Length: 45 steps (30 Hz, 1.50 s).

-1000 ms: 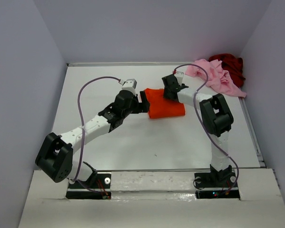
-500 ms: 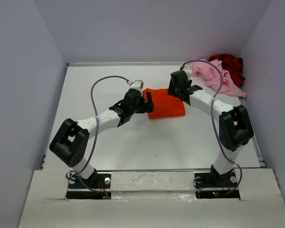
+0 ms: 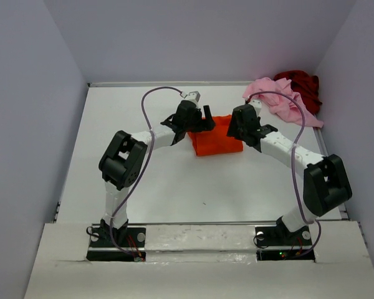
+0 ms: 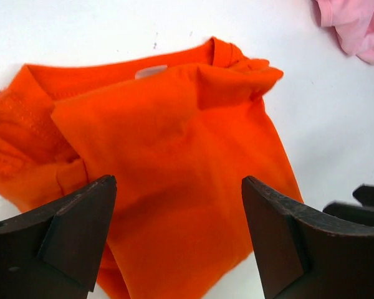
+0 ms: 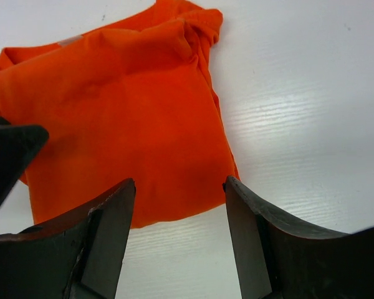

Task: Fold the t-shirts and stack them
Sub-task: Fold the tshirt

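The orange t-shirt [image 3: 218, 140], folded to a rough rectangle, is laid flat past the ctr of the tabletop [image 3: 162, 180], toward the far edge. It is flanked by both arms. The left end effector [image 3: 206, 119] is held over its left edge w/ jaws spread wide, released. The right end effector [image 3: 242, 129] is held over its right edge, jaws also parted and gripping nothing; the cloth's near right corner is seen below, btwn the fingers. Whether any fingertip touches the cloth cannot be told from the wrist views. From above, both side edges of the orange t-shirt are covered by the end effectors. A pale neck label is seen at the collar, but nothing on it can be read. The pink t-shirt [image 3: 285, 101] is bunched, unfolded, in the far right corner; in the left wrist view it is cut off by the frame. The dark red t-shirt [image 3: 302, 83] is crumpled behind it by the right wall, mostly hidden by the pink one, so its shape can't be made out.
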Available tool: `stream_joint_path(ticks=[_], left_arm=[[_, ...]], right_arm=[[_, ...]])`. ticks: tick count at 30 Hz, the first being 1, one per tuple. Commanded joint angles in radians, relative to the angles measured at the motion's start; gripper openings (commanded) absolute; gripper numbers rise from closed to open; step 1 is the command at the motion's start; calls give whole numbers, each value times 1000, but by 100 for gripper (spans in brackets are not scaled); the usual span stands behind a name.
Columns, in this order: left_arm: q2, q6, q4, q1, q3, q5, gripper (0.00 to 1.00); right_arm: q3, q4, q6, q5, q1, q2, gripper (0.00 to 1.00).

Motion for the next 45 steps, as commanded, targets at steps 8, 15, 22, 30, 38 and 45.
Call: stream_joint_path(ticks=[8, 15, 22, 30, 38, 45], left_arm=[[155, -32, 49, 46, 113, 89, 90], [158, -14, 43, 67, 65, 69, 89], [161, 7, 47, 73, 41, 56, 89], [161, 29, 50, 75, 30, 50, 89], [155, 32, 47, 76, 38, 56, 89], [151, 37, 49, 75, 27, 55, 89]], right_arm=[[16, 71, 8, -6, 0, 91, 65], [154, 81, -18, 31, 0, 220, 65], [320, 66, -45, 66, -20, 318, 65], [449, 29, -48, 92, -38, 456, 65], [473, 31, -9, 61, -89, 554, 64], [519, 42, -25, 42, -155, 631, 64]])
